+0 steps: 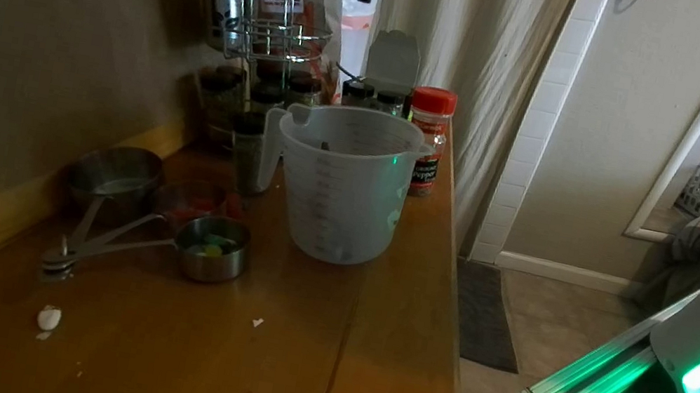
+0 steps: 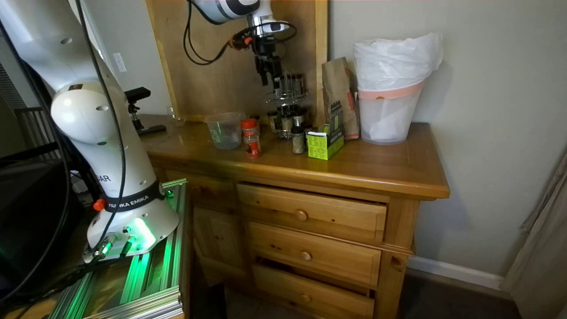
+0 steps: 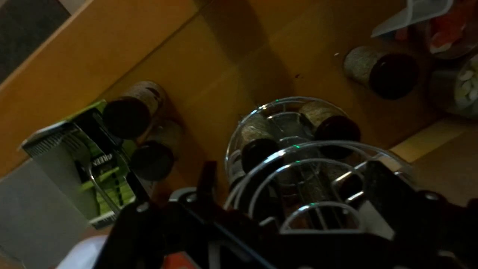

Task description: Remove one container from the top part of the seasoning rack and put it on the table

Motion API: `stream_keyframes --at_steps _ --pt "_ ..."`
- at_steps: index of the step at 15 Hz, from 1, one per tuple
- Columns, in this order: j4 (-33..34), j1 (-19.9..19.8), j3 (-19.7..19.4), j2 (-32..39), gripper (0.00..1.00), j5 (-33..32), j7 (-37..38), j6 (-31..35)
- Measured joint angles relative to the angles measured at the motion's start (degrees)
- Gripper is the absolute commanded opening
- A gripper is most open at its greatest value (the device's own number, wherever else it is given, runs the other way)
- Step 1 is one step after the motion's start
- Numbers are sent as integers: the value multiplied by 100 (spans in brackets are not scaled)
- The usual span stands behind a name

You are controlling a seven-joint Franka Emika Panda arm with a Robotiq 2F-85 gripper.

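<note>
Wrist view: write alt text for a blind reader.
An open black end effector spans the bottom, in front of a round wire seasoning rack with dark-lidded jars in its lower tier. On the dim wooden table, two more jars stand beside a green box at left, another jar at upper right.

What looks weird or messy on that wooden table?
A white lump and a white scrap lie loose on the table, as if dropped there. Also, a fork is in or on the open green box, an odd place for one.

Red-lidded pepper jar (image 1: 427, 145) beside measuring jug (image 1: 346, 199)
</note>
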Motion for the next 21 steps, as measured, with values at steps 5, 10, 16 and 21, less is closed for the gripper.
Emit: stream_keyframes --at_steps 5,10,16,21 --pt "326 471 65 -332 100 4 -1101 -298" --pt "372 797 103 -503 100 2 -2237 -417" --pt "371 815 128 -483 100 2 -2396 -396" --pt "422 943 301 -416 100 94 -2262 -410"
